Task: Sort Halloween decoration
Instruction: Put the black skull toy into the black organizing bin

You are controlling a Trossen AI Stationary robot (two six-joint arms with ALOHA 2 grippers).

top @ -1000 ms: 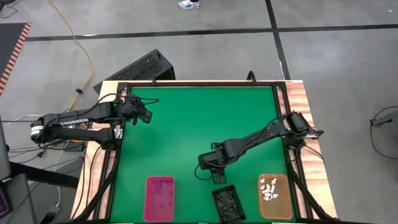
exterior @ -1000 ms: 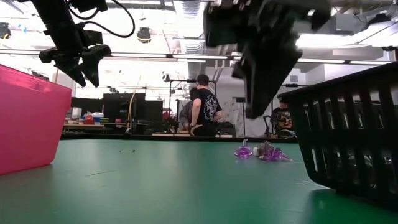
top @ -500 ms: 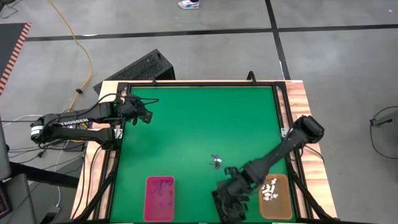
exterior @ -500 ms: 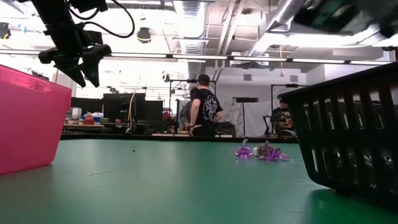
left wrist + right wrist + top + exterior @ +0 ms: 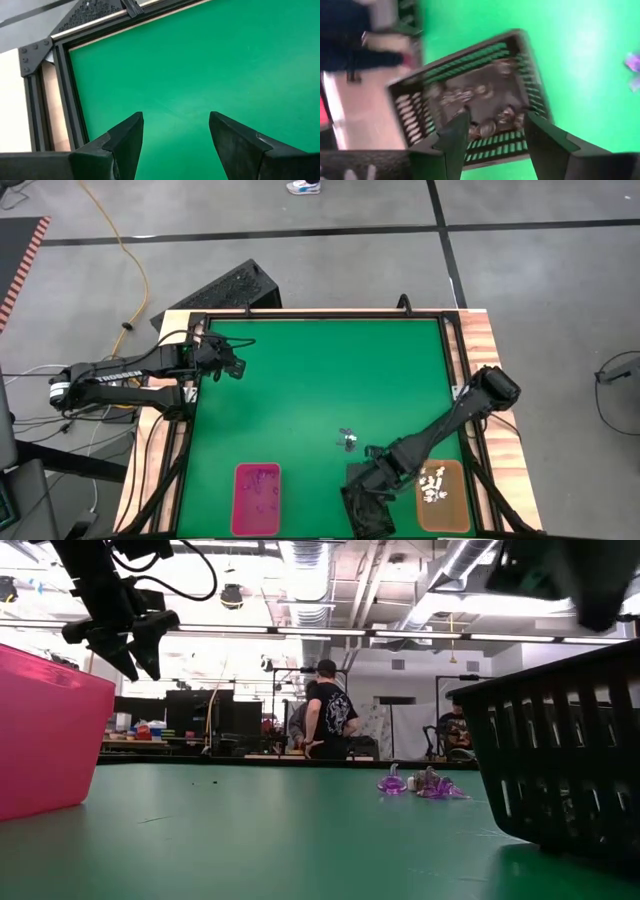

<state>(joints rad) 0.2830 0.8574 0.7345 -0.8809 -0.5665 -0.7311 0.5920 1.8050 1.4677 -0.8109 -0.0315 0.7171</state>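
Note:
Tiny purple trinkets (image 5: pixel 347 440) of the Halloween decoration lie on the green mat (image 5: pixel 320 380), and also show in the low view (image 5: pixel 420 783). White trinkets (image 5: pixel 432 485) lie in the orange tray (image 5: pixel 458 498). Dark trinkets (image 5: pixel 487 125) lie in the black tray (image 5: pixel 372 520). My right gripper (image 5: pixel 495 135) hangs open above that black tray (image 5: pixel 420 125), with nothing between its fingers. My left gripper (image 5: pixel 232 366) waits open over the mat's far left corner (image 5: pixel 175 135).
A pink tray (image 5: pixel 242 500) stands at the near edge, left of the black tray. A black frame (image 5: pixel 320 315) borders the mat. People stand in the room beyond the table (image 5: pixel 325 710). The mat's middle and far part are bare.
My right gripper has swung from the middle of the mat, over the purple trinkets, toward the near edge and a little to the right. It now hangs above the black tray. The purple trinkets show on the mat where it was.

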